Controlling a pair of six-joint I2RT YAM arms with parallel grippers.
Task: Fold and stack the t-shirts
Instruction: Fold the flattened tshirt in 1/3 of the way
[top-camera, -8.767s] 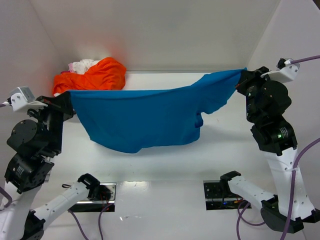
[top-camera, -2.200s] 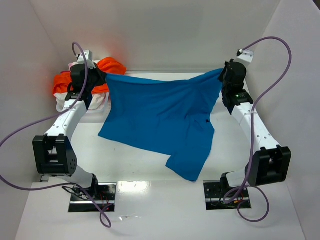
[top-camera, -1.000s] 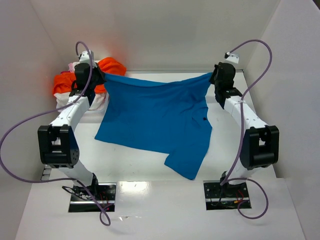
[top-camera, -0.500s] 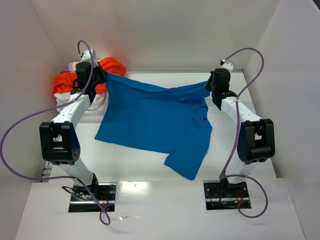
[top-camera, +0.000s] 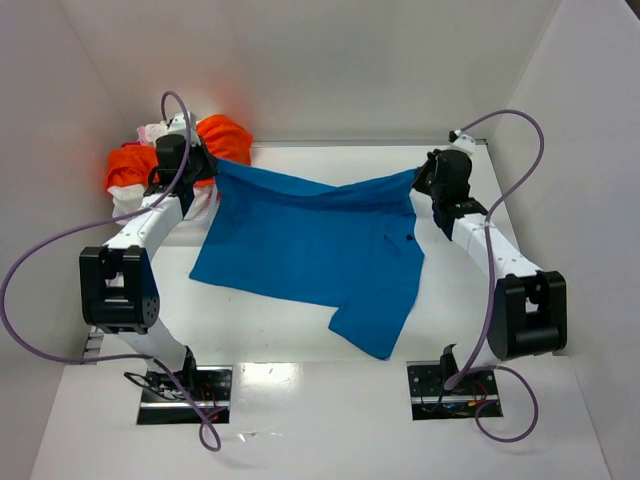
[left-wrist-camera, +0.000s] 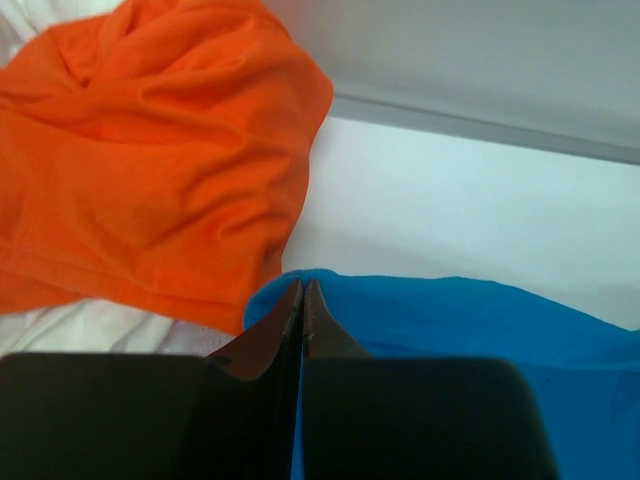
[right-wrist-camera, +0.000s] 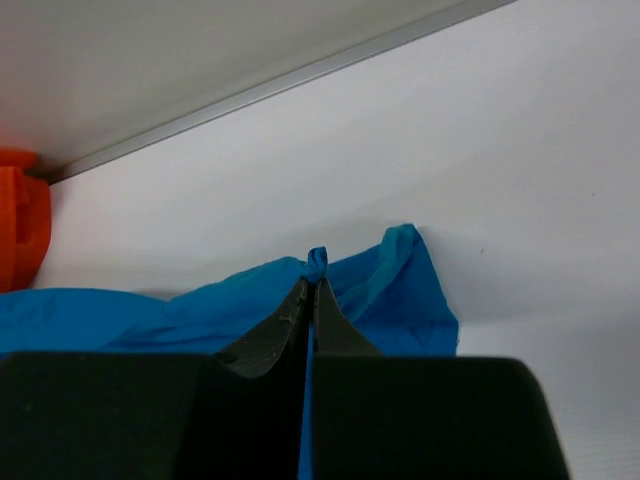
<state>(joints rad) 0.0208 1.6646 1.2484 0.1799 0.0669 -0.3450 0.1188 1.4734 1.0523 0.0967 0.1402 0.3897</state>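
The left fingers (left-wrist-camera: 272, 338) are pressed tight together with no gap showing. They pinch the far left corner of the bright blue t-shirt (left-wrist-camera: 470, 320), and blue cloth bulges just past their tips. Immediately left of that grip lies the orange t-shirt (left-wrist-camera: 150, 170), crumpled in deep folds. A strip of white cloth (left-wrist-camera: 90, 325) shows under its near edge.

The right fingers (right-wrist-camera: 280, 325) are likewise clamped together, gripping a small bunched tuft of the blue shirt that pokes out beyond the tips. A flap of the same cloth folds down to the right of it, casting a shadow on the table (right-wrist-camera: 520, 160).

From the top view, the blue shirt (top-camera: 310, 245) stretches between the two grips at the far side of the table (top-camera: 260, 330). Its far edge dips slightly in the middle, and the rest is spread out flat toward the near side. A narrower part reaches nearest, to the right of centre.

The orange shirt (top-camera: 215, 140) and a white-pink garment (top-camera: 160, 130) are heaped in the far left corner, against the wall. Both arms reach far out from their bases, and a purple cable (top-camera: 40, 270) loops off each.
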